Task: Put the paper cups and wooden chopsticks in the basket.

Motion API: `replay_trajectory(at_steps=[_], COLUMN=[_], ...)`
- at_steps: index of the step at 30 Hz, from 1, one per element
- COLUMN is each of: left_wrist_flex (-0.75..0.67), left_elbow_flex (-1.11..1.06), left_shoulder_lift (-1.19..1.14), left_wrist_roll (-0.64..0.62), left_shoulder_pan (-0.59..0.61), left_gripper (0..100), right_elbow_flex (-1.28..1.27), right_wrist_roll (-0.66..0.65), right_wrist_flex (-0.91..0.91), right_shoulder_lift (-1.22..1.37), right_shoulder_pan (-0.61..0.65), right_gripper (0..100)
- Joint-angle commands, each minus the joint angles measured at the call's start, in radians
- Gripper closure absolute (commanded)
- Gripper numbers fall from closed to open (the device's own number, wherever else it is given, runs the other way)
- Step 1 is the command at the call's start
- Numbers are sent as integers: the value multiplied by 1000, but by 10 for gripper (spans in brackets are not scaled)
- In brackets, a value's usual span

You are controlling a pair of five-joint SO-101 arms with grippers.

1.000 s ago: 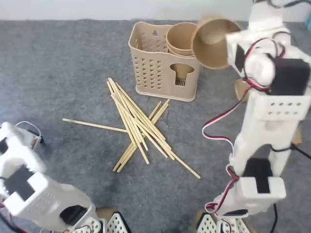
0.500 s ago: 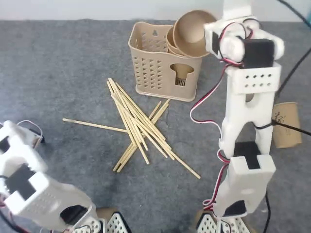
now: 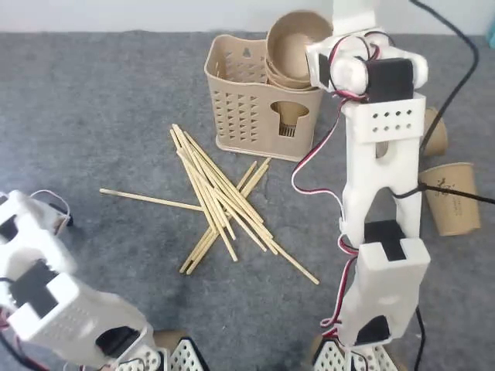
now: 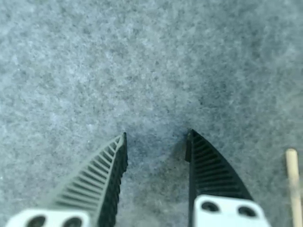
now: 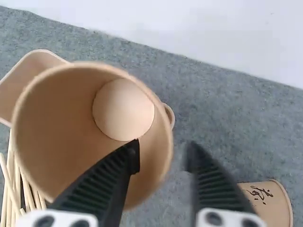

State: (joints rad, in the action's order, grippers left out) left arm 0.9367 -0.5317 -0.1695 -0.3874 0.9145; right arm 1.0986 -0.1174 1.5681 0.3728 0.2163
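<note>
Left wrist view: the left gripper hangs with jaws spread over grey carpet, well left of the basket. The wooden chopsticks lie heaped just in front of the basket, untouched. In the last second the right arm has swung the paper cup from the basket's right side to over the nested cups inside it. The right gripper straddles the cup's wall with jaws apart, so release looks under way. That swing uncovered a printed cup and a half-hidden cup lying right of the basket, both yet to be collected. A pale wall stands behind the basket.
</note>
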Motion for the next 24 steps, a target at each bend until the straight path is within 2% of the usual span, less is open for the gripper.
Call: replay_trajectory(at_steps=[1, 6, 9, 11, 14, 18, 24], left_wrist_flex=[9, 9, 9, 9, 9, 9, 9], left_elbow_flex=[18, 18, 18, 18, 18, 18, 18], left_shoulder_lift=[2, 2, 2, 2, 2, 2, 2], left_wrist_roll=[9, 9, 9, 21, 54, 54, 54], left_shoulder_pan=[-23, -23, -23, -23, -23, -23, -23], left_gripper=[805, 805, 805, 805, 805, 805, 805], right_elbow_flex=[107, 350, 509, 511, 348, -6, -416], right_wrist_roll=[12, 92, 95, 95, 130, 190, 192], right_wrist_flex=[21, 153, 239, 239, 237, 232, 163], right_shoulder_lift=[-24, -24, -24, -41, -127, -332, -579], right_shoulder_pan=[-2, -27, -35, -48, -70, -65, -24], right_gripper=[756, 756, 757, 757, 757, 757, 757])
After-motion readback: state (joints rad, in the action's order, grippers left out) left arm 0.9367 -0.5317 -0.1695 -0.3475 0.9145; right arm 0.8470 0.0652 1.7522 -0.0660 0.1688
